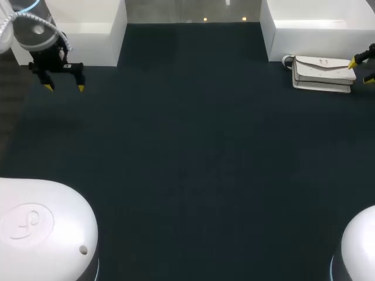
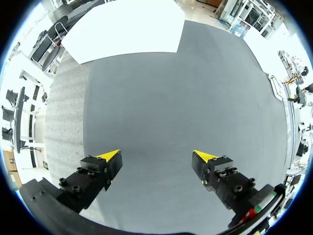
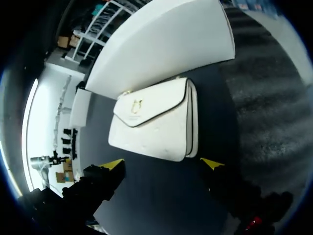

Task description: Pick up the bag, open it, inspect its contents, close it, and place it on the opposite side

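Bag [image 1: 323,73] shut, flat at worktop's right edge; right jaws [image 3: 164,162] spread just short: either fetching or just set down.

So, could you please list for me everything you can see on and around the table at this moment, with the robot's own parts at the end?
White flap handbag with a small gold clasp: one, white, lying flat at the table's far right, flap closed, just ahead of the right gripper's open fingers.
White rectangular block: one, white, far right corner, just behind the handbag.
Second white rectangular block: one, white, far left corner.
Dark textured table mat: one, near-black, covering the tabletop.
Left gripper: one, black with yellow tips, open, hovering at the far left with nothing between its fingers.
Right gripper: one, black with yellow tips, open, at the handbag's right end, not gripping it.
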`<move>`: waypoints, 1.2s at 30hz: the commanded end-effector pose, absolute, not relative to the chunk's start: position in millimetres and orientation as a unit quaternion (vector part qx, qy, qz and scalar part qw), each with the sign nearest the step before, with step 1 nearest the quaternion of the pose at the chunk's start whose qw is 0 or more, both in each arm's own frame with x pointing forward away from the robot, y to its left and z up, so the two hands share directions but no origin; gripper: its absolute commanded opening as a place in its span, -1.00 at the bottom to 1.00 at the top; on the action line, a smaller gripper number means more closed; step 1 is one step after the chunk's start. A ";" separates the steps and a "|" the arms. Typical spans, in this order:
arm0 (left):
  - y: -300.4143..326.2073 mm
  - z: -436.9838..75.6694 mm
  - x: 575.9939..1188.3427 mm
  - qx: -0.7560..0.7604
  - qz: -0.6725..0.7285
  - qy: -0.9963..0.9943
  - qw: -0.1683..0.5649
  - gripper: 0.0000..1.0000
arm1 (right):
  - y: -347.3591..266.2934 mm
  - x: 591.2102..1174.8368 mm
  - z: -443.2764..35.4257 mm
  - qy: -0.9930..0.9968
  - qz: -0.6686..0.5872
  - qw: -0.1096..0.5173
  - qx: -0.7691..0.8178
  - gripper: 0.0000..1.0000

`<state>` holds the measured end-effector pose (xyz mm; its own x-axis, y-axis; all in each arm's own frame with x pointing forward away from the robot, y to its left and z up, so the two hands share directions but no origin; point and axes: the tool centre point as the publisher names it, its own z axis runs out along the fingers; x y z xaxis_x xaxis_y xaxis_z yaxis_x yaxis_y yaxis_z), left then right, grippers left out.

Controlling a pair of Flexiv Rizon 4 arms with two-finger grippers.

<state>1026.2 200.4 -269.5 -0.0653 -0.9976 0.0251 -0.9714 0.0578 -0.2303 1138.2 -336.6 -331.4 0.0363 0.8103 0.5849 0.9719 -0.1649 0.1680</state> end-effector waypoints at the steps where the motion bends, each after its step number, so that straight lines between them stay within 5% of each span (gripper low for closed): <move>1: 203.5 -267.7 1023.6 -0.683 -0.098 0.719 0.076 1.00 | -326.2 1135.7 -316.1 -0.679 -0.115 0.178 -0.703 1.00; 36: 206.9 -262.5 1032.7 -0.704 -0.087 0.703 0.055 1.00 | -221.5 1050.3 -261.5 -0.693 -0.038 -0.030 -0.719 1.00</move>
